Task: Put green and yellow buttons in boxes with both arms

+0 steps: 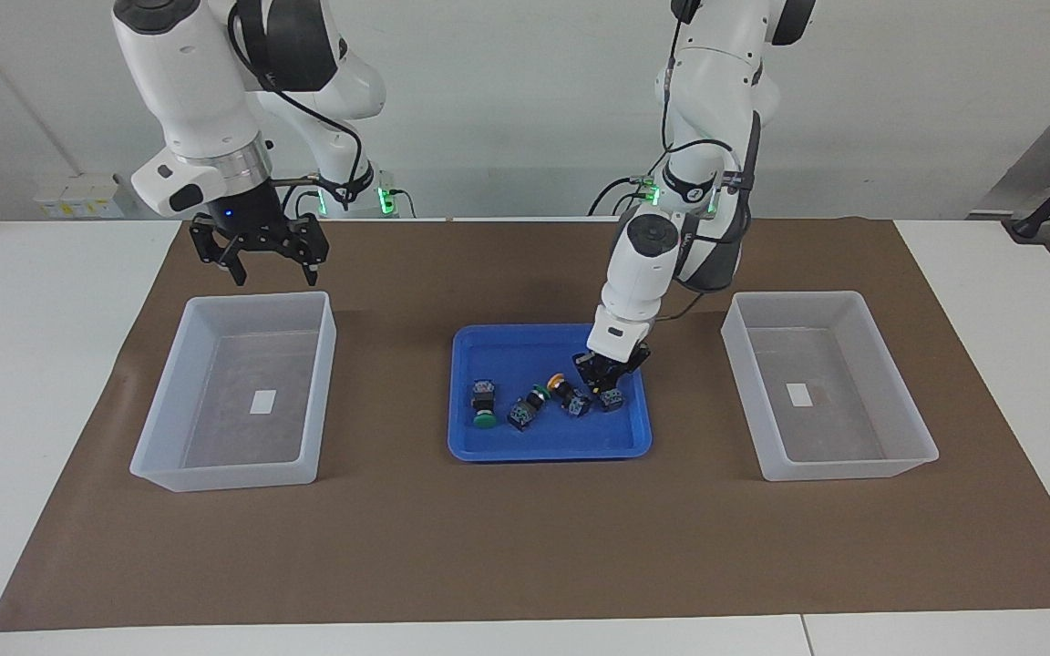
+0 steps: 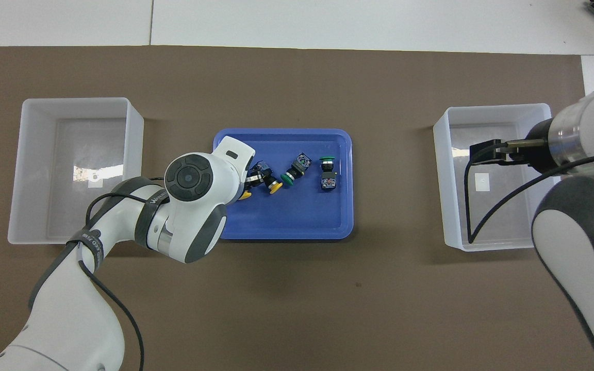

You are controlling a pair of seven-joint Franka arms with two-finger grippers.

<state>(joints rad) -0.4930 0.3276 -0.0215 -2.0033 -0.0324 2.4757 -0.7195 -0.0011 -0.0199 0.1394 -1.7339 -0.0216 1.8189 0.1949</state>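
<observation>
Currently the left pincer is reaching down into the blue tray, at the tray's end toward the left arm, with its fingers closing around a yellow button. A second yellow button is lying in the tray just beside it. Two green buttons are lying in the tray too, nearer the right arm's end. The right pincer is waiting with its fingers spread apart, hanging over the box at the right arm's end of the tray. Another box is sitting on the worktop at the left arm's end of the tray. Both boxes are holding only a white sticker each.
</observation>
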